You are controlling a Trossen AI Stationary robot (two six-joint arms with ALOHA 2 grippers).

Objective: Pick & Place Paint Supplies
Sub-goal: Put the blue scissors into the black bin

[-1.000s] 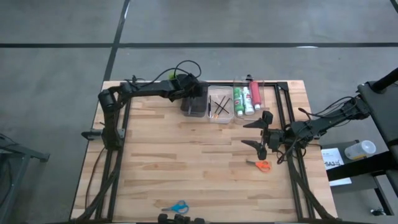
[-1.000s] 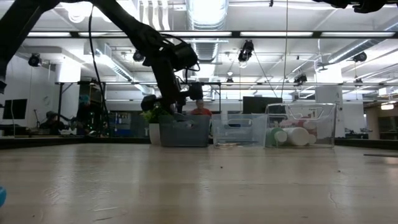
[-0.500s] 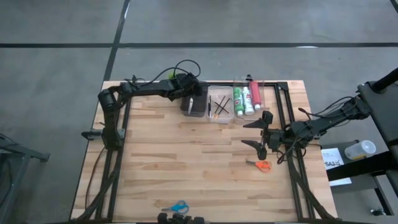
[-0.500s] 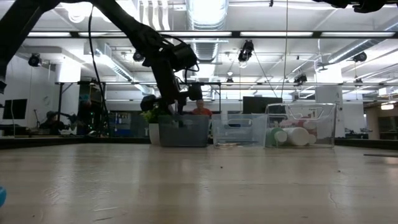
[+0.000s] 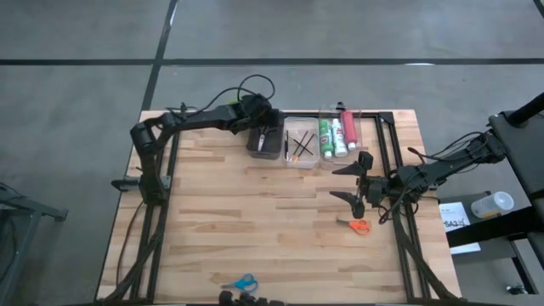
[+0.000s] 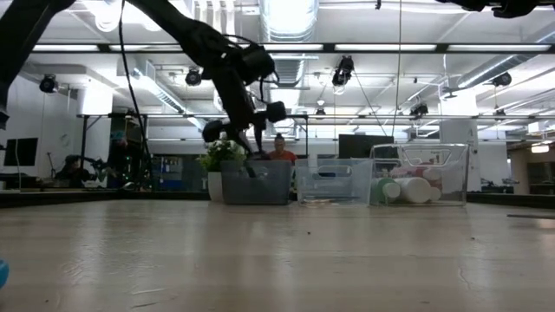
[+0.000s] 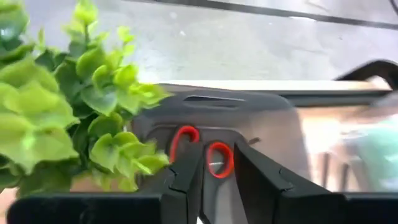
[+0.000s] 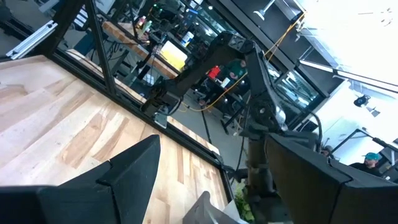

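You see only the two handle loops of the red scissors (image 7: 202,152) in the grey bin (image 5: 265,143); their blades are hidden behind the left tool (image 7: 217,186). Beside that bin, there are a few thin brushes. Far from it, the blue scissors (image 6: 3,273) are cut off at the low view's edge.

Both arms are basically all matte black: slim tube links with chunky rounded joint housings. The left arm (image 5: 200,120) has a black cable looping up off its wrist, and the right arm (image 5: 442,170) has loose black wiring along its links too. Fingers (image 7: 186,180) are flat, dark, angular plastic wedges.
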